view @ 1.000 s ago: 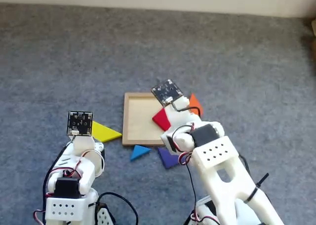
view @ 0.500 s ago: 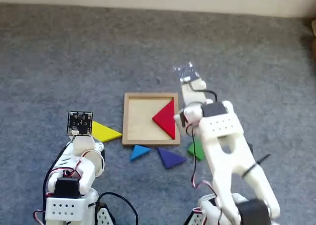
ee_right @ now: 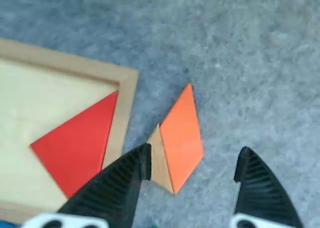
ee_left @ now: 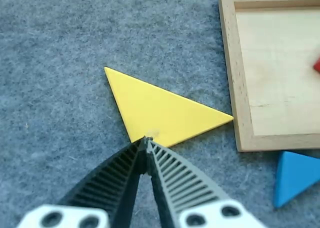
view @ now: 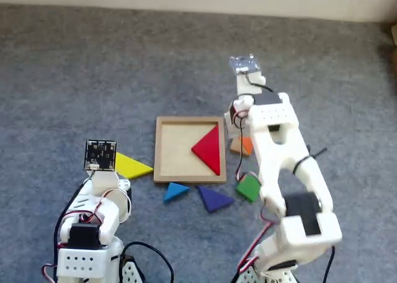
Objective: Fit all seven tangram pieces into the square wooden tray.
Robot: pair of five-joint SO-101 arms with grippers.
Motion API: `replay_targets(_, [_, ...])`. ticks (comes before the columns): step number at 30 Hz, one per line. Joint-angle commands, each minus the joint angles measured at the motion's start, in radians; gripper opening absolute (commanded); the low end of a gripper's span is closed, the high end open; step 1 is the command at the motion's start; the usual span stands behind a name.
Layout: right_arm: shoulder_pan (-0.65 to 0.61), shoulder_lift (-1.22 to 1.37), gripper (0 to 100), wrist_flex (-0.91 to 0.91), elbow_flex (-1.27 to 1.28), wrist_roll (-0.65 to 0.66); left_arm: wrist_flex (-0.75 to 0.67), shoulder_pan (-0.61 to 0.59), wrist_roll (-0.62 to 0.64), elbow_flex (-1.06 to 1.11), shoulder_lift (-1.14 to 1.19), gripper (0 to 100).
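The square wooden tray [view: 166, 148] lies mid-table with a large red triangle [view: 209, 149] lying flat in its right half. The right arm [view: 268, 118] hangs beyond the tray's right side. My right gripper [ee_right: 192, 163] is open above the orange parallelogram [ee_right: 181, 135], which lies on the carpet just outside the tray rim [ee_right: 127, 88]. The left gripper [ee_left: 146, 140] is shut and holds nothing; its tip is at the edge of the yellow triangle [ee_left: 160, 113], left of the tray.
A small blue triangle [view: 175, 190], a purple triangle [view: 214, 198] and a green square [view: 249, 187] lie on the grey carpet along the tray's near side. The left arm's wrist [view: 100, 154] sits over the yellow triangle [view: 131, 166].
The right arm has left the red triangle in the tray and swung away to the right, over the orange piece, uncovering the green square. The left arm has not moved.
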Motion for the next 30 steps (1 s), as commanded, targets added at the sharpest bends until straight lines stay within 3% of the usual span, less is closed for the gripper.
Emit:
replay_targets(1, [0.012,0.081,26.4,-0.018,-0.111,-0.014,0.008,0.008,-0.008,0.022,-0.024,1])
replay_targets(21, [0.104,0.4,26.1,0.176,-0.355,0.057,0.008,0.008,-0.008,0.022,-0.024,1])
replay_targets(30, [0.107,0.397,5.0,0.275,-0.437,0.058,0.008,0.008,-0.008,0.022,-0.024,1])
